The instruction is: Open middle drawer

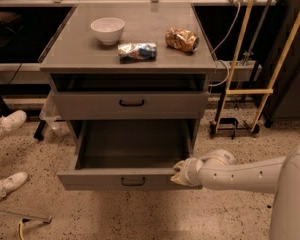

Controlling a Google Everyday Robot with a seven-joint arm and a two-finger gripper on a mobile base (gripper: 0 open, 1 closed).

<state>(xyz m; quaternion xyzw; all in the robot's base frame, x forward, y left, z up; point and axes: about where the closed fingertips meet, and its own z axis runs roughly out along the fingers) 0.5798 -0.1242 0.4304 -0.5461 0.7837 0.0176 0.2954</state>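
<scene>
We see the middle drawer [90, 180] pulled well out at the lower centre of the frame, showing its plain grey inside. The hand [182, 173] sits at the drawer's front right corner, against the front panel; we cannot tell how far open it is. Above, the upper drawer [90, 105] is partly open. The table [75, 54] carries a white bowl [107, 30], a silver-blue can [137, 52] and a crumpled golden-brown object [181, 39].

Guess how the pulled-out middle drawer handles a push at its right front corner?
Middle drawer looks rigid metal, nothing visible inside: probably light, slides easily. Gripper sits at its right front corner, off-centre, so a push there may skew it.
</scene>
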